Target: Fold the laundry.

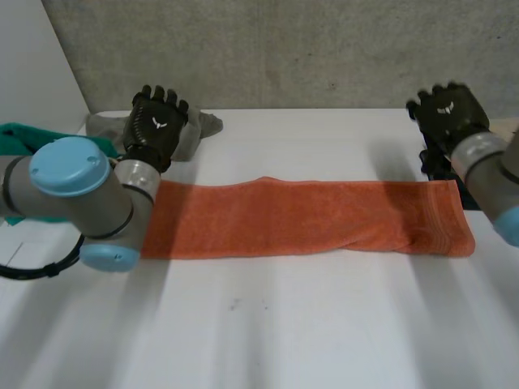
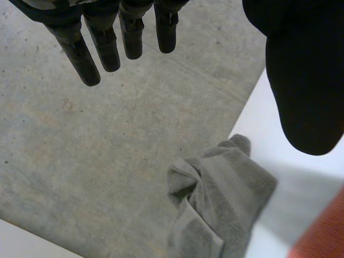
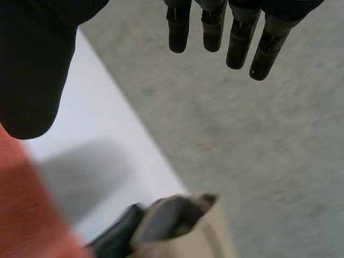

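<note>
An orange towel (image 1: 300, 217) lies folded into a long strip across the middle of the white table (image 1: 268, 324). My left hand (image 1: 156, 123) hovers above the strip's left end, fingers straight and spread, holding nothing; its fingers (image 2: 102, 48) and thumb (image 2: 303, 80) stand apart in the left wrist view. My right hand (image 1: 448, 113) is raised beyond the strip's right end, also open and empty, with its fingers (image 3: 236, 37) straight. A corner of the orange towel (image 2: 322, 231) lies below the left thumb, and its other end (image 3: 27, 209) below the right thumb.
A grey cloth (image 1: 195, 130) lies crumpled at the table's back left, under my left hand, seen too as grey cloth (image 2: 215, 199). A green cloth (image 1: 24, 138) sits at the far left. Dark and beige cloths (image 3: 172, 226) lie at the table's back right. A concrete wall (image 1: 284, 49) stands behind.
</note>
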Controlling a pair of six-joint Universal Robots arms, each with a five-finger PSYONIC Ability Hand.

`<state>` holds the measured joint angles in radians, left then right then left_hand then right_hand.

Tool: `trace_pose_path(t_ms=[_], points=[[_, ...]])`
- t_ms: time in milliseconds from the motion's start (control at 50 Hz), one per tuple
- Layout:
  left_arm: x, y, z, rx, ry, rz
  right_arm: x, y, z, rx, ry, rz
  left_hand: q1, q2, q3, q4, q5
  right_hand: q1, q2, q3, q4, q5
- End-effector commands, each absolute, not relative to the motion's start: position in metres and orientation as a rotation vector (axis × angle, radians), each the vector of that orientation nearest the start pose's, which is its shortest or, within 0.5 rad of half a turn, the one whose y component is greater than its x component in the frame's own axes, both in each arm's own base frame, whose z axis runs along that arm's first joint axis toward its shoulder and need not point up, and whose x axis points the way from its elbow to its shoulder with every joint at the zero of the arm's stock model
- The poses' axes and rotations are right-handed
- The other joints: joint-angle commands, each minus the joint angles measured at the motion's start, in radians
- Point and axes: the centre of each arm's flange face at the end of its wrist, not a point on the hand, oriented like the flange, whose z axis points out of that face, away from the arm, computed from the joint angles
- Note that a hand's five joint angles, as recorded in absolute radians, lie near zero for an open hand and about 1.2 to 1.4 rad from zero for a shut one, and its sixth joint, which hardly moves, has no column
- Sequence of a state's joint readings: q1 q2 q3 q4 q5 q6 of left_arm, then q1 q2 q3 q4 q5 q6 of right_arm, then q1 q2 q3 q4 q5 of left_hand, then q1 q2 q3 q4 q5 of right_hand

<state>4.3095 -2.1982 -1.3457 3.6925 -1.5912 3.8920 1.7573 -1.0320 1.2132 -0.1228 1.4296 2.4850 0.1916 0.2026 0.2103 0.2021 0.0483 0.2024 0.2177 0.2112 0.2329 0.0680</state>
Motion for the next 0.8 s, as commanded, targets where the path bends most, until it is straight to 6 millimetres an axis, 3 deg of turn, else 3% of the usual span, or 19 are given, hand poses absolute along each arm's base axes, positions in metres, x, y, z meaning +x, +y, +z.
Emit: trace_pose_path(t_ms=[20,140,380,420,440,580,740,800], points=[[-0.279,-0.322,0.191,1.043,1.695,-2.118,0.183,-0.352,0.202,-0.984,2.432,-1.805,-0.017,-0.028,-0.036,-0.028,-0.048,0.125,0.11,0.116,0.095,0.085],[-0.273,-0.302,0.187,1.037,1.783,-2.126,0.163,-0.338,0.174,-0.921,2.536,-1.629,-0.017,-0.028,-0.036,-0.028,-0.048,0.253,0.237,0.244,0.222,0.212],[-0.273,-0.299,0.182,1.037,1.815,-2.122,0.15,-0.353,0.129,-1.009,2.549,-1.719,-0.017,-0.028,-0.036,-0.028,-0.048,0.311,0.296,0.302,0.28,0.271],[-0.272,-0.298,0.181,1.04,1.819,-2.117,0.148,-0.357,0.123,-1.049,2.57,-1.717,-0.017,-0.028,-0.036,-0.028,-0.048,1.01,0.994,1.001,0.979,0.969],[-0.272,-0.297,0.181,1.04,1.819,-2.117,0.146,-0.359,0.123,-1.059,2.58,-1.728,-0.017,-0.028,-0.036,-0.028,-0.048,1.192,1.177,1.183,1.162,1.152],[-0.27,-0.292,0.19,1.031,1.801,-2.136,0.114,-0.371,0.138,-1.089,2.702,-1.83,-0.017,-0.028,-0.036,-0.028,-0.048,1.194,1.179,1.185,1.163,1.154],[-0.261,-0.286,0.209,0.993,1.766,-2.164,0.077,-0.38,0.155,-1.439,2.828,-1.912,-0.017,-0.028,-0.036,-0.028,-0.048,1.194,1.179,1.185,1.163,1.154],[-0.253,-0.286,0.216,0.964,1.752,-2.168,0.075,-0.383,0.166,-1.578,2.831,-1.966,-0.017,-0.028,-0.036,-0.028,-0.048,1.194,1.179,1.185,1.163,1.154]])
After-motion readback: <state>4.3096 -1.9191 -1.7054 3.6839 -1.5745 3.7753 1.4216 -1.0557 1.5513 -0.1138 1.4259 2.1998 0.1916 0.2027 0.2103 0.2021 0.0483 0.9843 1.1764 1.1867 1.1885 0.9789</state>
